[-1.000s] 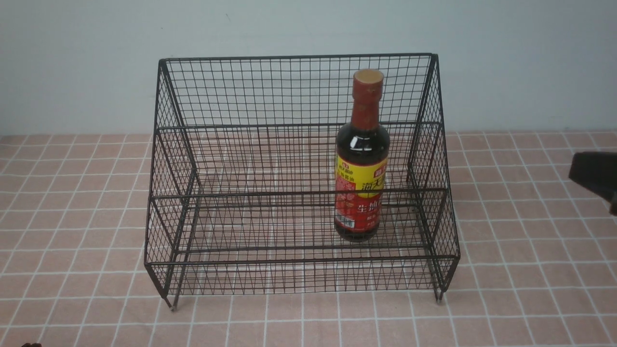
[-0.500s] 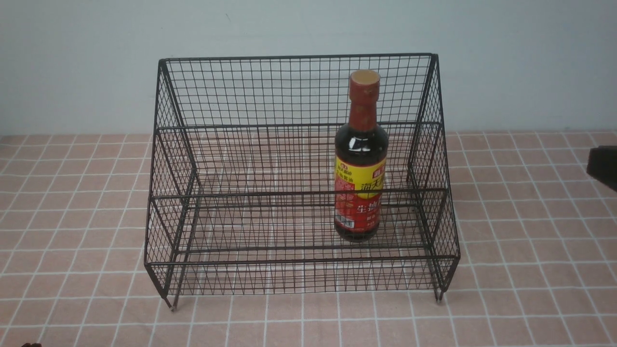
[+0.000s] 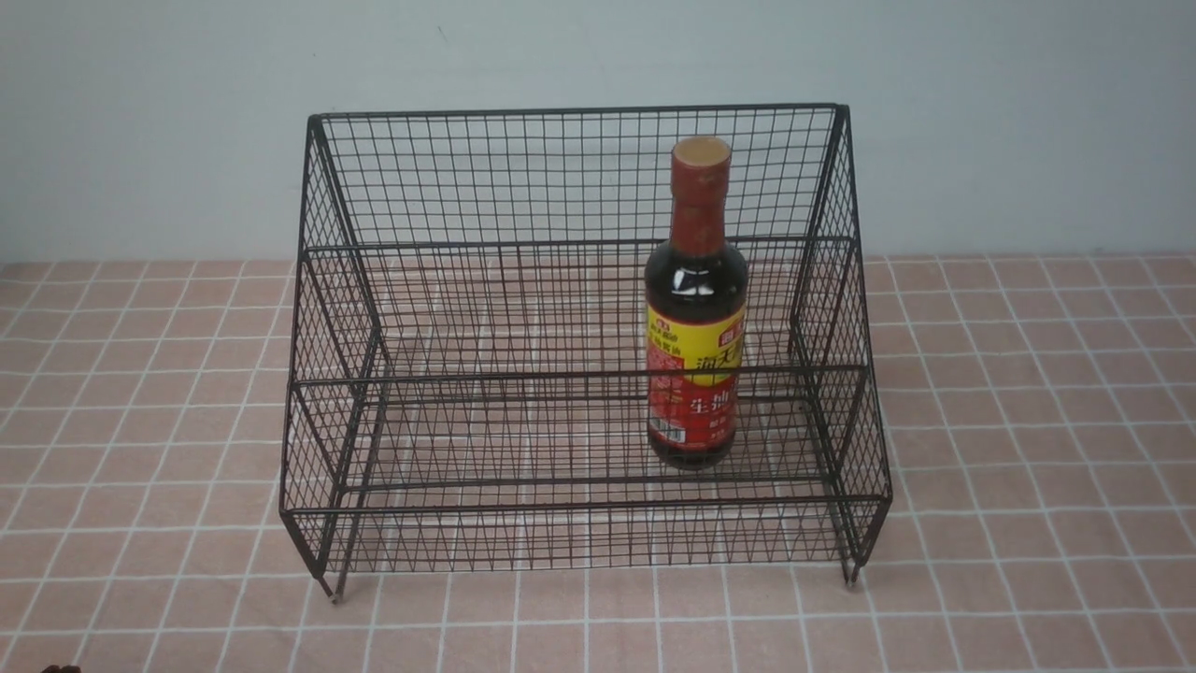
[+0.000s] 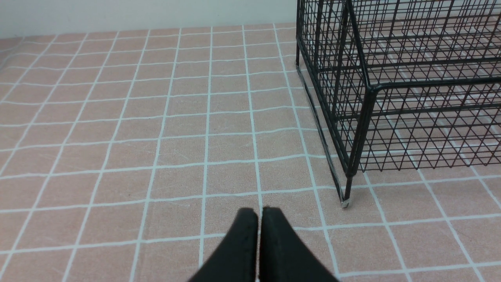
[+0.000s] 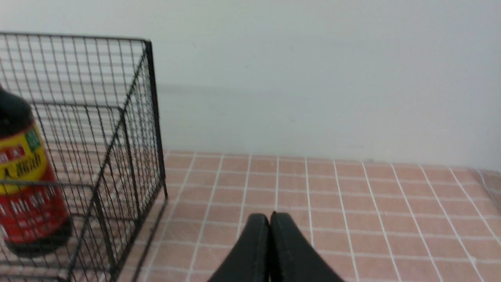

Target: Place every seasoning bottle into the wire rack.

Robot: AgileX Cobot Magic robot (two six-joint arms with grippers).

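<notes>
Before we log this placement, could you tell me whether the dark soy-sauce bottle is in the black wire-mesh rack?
In: the dark soy-sauce bottle stands inside the black wire-mesh rack, behind its front mesh.

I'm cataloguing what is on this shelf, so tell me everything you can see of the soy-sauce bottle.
The tall, dark, glossy soy-sauce bottle, apparently glass, has a red neck wrap, a flat tan cap top and a yellow-and-red label with Chinese characters and a barcode. It stands nearly upright inside the black wire-mesh rack, right of its middle, seen partly through the front mesh. No tool touches it; whether it touches the back grid is unclear.
</notes>
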